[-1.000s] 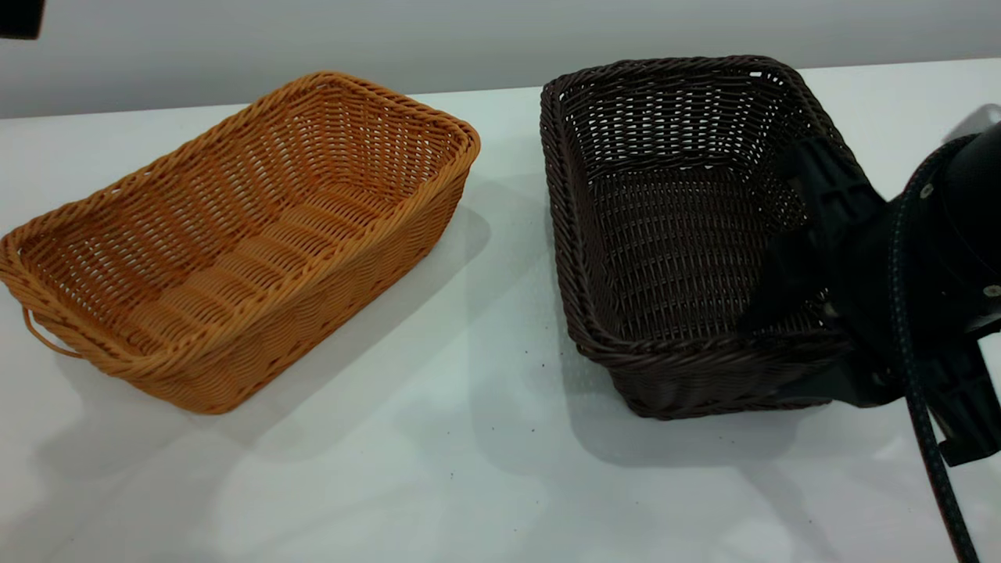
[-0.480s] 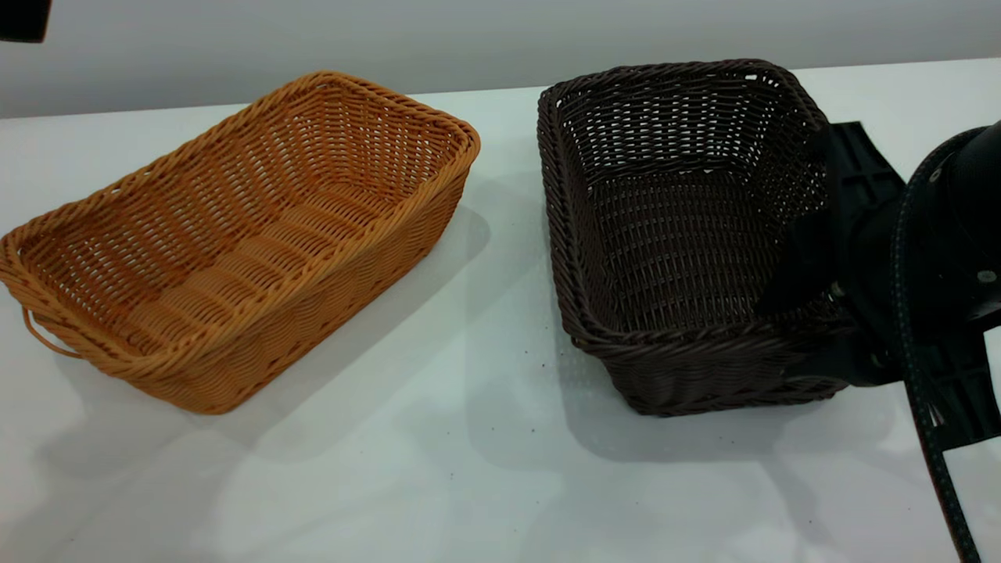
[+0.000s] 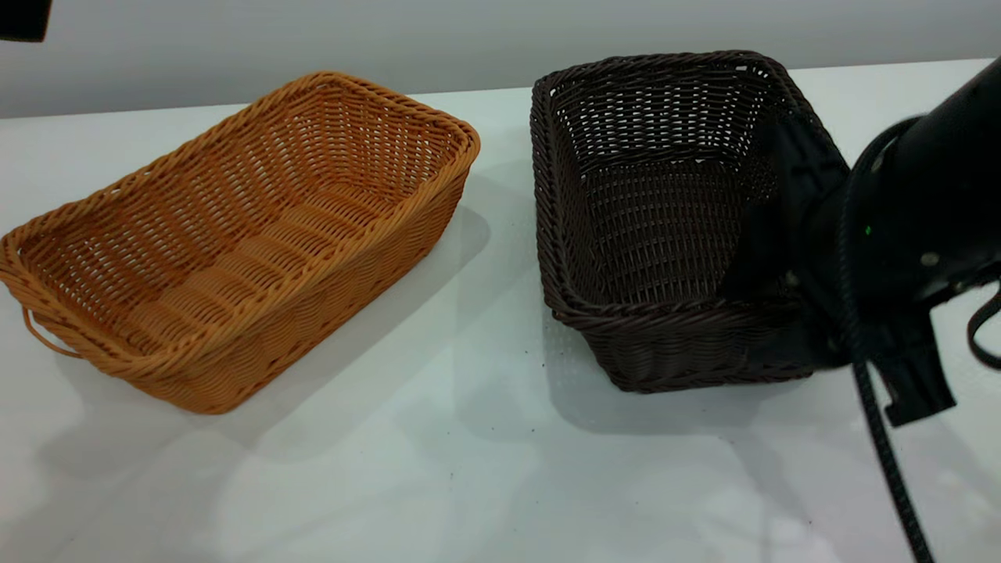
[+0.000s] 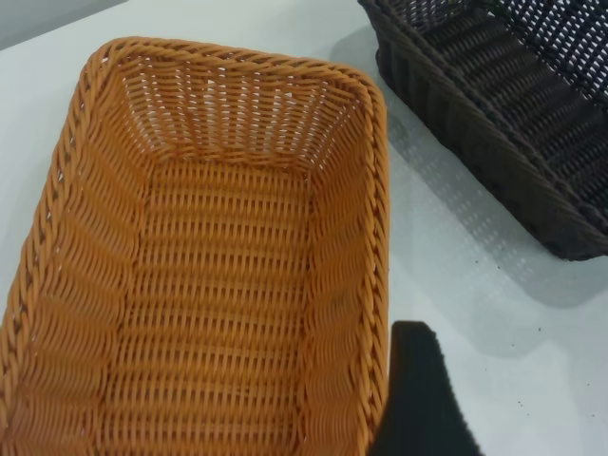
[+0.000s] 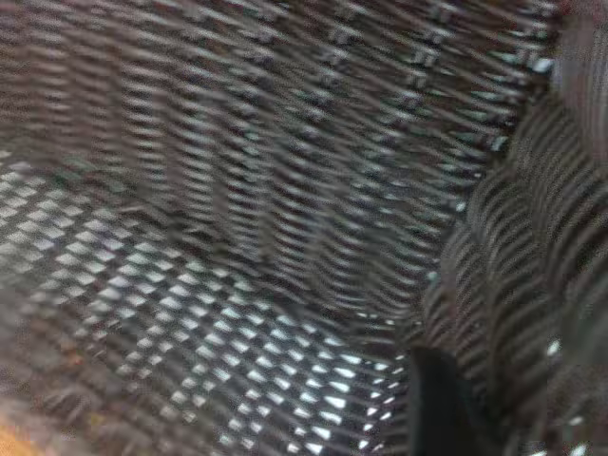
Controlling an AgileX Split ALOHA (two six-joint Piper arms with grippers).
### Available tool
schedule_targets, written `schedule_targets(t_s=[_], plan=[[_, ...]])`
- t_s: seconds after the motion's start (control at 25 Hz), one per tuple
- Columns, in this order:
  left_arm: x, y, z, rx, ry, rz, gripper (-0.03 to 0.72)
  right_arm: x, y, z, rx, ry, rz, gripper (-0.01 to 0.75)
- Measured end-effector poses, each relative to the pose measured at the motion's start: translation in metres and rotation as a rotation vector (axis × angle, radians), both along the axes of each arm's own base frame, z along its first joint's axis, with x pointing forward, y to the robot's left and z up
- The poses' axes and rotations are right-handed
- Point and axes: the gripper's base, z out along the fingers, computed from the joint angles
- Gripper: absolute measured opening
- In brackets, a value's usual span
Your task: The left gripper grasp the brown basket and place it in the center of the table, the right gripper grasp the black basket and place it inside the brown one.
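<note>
The brown basket rests on the white table at the left, its loose loop at the near end. In the left wrist view I look down into the brown basket. One black finger of my left gripper hangs just outside its long rim, apart from it. The black basket stands to the right. My right gripper is astride its right wall, one finger inside and the rest outside. The right wrist view is filled by the black basket, with one finger against the weave.
A strip of bare table separates the two baskets, with more open tabletop in front of them. A grey wall runs behind the table. A dark object sits in the top left corner of the exterior view.
The right gripper has moved to the left with the black basket's wall between its fingers. The black basket has shifted slightly left. The brown basket has not moved.
</note>
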Motion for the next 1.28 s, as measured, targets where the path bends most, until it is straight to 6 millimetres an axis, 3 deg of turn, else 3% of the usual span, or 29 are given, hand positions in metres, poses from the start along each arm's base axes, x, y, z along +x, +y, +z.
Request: schedule_targets(t_s=[0.32,0.8,1.0,1.12,1.28], plan=[[0.000,0.000,0.000,-0.001,0.002,-0.002,0.406,0.004,0.000,-0.017,-0.022,0.052,-0.079,0.334],[-0.002,-0.001,-0.001,-0.003,0.014,-0.017,0.406,0.021,0.006,-0.026,-0.028,0.049,-0.188,0.323],[-0.002,-0.001,-0.001,-0.002,0.014,-0.018,0.406,0.022,0.003,-0.028,-0.051,0.038,-0.204,0.231],[-0.002,-0.001,-0.001,-0.002,0.014,-0.018,0.406,0.022,0.003,-0.028,-0.056,0.033,-0.202,0.122],[-0.001,-0.001,-0.001,-0.003,0.011,-0.013,0.406,0.022,0.003,-0.028,-0.088,0.010,-0.124,0.123]])
